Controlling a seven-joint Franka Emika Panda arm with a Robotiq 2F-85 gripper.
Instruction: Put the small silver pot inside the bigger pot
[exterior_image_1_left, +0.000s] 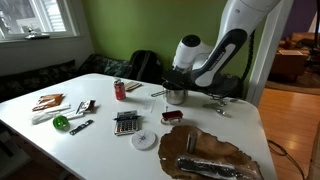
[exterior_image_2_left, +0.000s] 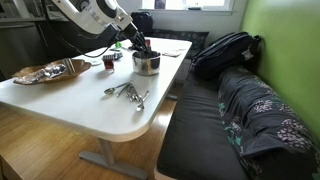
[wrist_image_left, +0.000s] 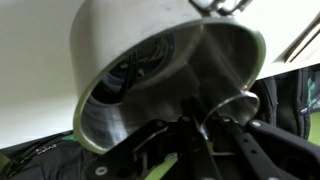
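The bigger pot (exterior_image_1_left: 176, 96), a shiny steel saucepan with a thin handle, stands on the white table near the far edge in both exterior views (exterior_image_2_left: 147, 64). My gripper (exterior_image_1_left: 178, 84) hangs right above its mouth (exterior_image_2_left: 139, 47). In the wrist view the bigger pot (wrist_image_left: 140, 50) fills the frame with its open mouth towards the camera. My gripper (wrist_image_left: 192, 128) is opening, letting go of the thin shiny rim of the small silver pot (wrist_image_left: 240, 103) at the bigger pot's mouth. Most of the small pot is hidden.
A red can (exterior_image_1_left: 119, 90) stands beside the bigger pot. A calculator (exterior_image_1_left: 126, 122), a white disc (exterior_image_1_left: 145, 139), a green object (exterior_image_1_left: 61, 122) and crumpled brown wrapping (exterior_image_1_left: 212, 156) lie on the table. Metal utensils (exterior_image_2_left: 128, 93) lie near the edge. A backpack (exterior_image_2_left: 225, 50) sits on the bench.
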